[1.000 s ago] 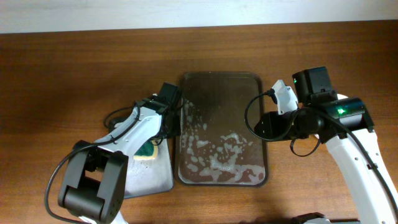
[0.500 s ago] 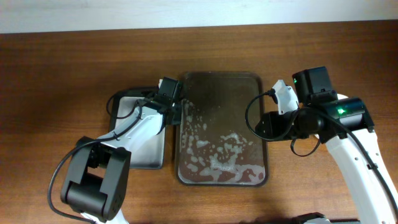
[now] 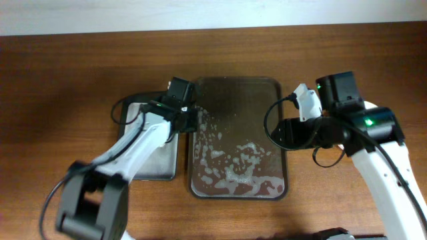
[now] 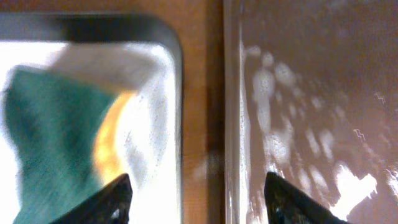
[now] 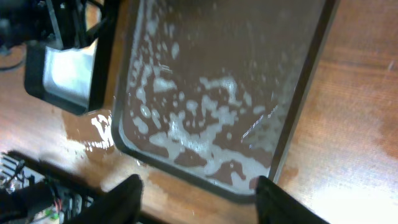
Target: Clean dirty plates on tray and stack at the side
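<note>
The dark brown tray (image 3: 237, 100) lies mid-table, its floor streaked with white foam, and it also shows as the tray (image 5: 249, 56) in the right wrist view. A white plate shows partly behind my right arm. My left gripper (image 3: 186, 123) hangs over the gap between the tray (image 4: 311, 74) and a grey metal tray; the left gripper (image 4: 199, 202) is open with nothing between its fingers. My right gripper (image 3: 279, 133) hovers at the tray's right rim. The right gripper (image 5: 199, 199) is open and empty above the middle of that rim.
A grey metal tray (image 3: 150, 157) lies left of the brown tray, under my left arm. On that metal tray (image 4: 158, 56) lies a green-and-yellow sponge (image 4: 56, 137). A wet patch (image 5: 87, 127) lies on the wooden table beside the tray.
The grey metal tray has slid toward the back of the table. My left gripper, shut before, now stands open. The right gripper's fingers have spread wider.
</note>
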You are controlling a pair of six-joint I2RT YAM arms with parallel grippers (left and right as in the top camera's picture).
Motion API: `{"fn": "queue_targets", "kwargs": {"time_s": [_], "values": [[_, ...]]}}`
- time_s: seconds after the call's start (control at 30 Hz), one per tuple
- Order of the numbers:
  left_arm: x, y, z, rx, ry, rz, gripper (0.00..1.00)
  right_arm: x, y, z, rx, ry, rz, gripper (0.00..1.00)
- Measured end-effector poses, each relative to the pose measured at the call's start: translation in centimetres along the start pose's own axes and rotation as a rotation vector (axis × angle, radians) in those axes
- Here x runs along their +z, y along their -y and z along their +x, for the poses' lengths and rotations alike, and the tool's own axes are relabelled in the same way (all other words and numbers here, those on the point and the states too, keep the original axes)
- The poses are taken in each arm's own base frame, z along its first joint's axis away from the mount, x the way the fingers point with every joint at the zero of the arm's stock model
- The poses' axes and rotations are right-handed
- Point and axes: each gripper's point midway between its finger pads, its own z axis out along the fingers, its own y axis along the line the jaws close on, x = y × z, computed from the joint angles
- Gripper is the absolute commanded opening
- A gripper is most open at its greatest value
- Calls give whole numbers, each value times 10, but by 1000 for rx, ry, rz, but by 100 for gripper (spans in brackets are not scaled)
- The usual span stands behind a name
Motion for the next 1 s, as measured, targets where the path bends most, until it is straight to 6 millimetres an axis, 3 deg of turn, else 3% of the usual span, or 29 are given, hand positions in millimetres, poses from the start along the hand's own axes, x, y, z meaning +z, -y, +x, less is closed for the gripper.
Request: {"fn": "queue_targets", "kwargs": {"time_s": [0.03,0.07,0.1,0.17,0.27,0.43,0.57,0.8,0.9,0.93,0.97,1.0], "values": [[-23,-2,-1,-1,8,8,73,-11,-5,-6,-22,52,-5,79],[-49,-4,-2,-6,29,19,76,-26,-11,-11,-49,114,-11,99],[-71,-6,0,-6,42,31,80,-42,-18,-14,-71,173,-18,99],[-125,-13,7,-9,92,59,100,-84,-33,-14,-121,312,-32,99],[-194,-27,28,-14,186,91,99,-126,-47,1,-173,450,-47,99],[-252,-39,44,-30,339,139,100,-141,-52,11,-190,504,-53,99],[-283,-45,52,-41,448,172,99,-141,-52,11,-188,502,-53,99],[-288,-46,53,-43,466,178,99,-143,-50,19,-199,525,-44,99],[-288,-46,54,-43,463,179,99,-168,-38,27,-248,770,49,99],[-288,-46,54,-42,464,180,99,-168,-34,30,-267,826,66,99],[-288,-46,54,-43,464,180,99,-162,-27,33,-283,882,85,99],[-288,-46,54,-43,465,180,99,-141,-15,43,-285,878,107,99]]}}
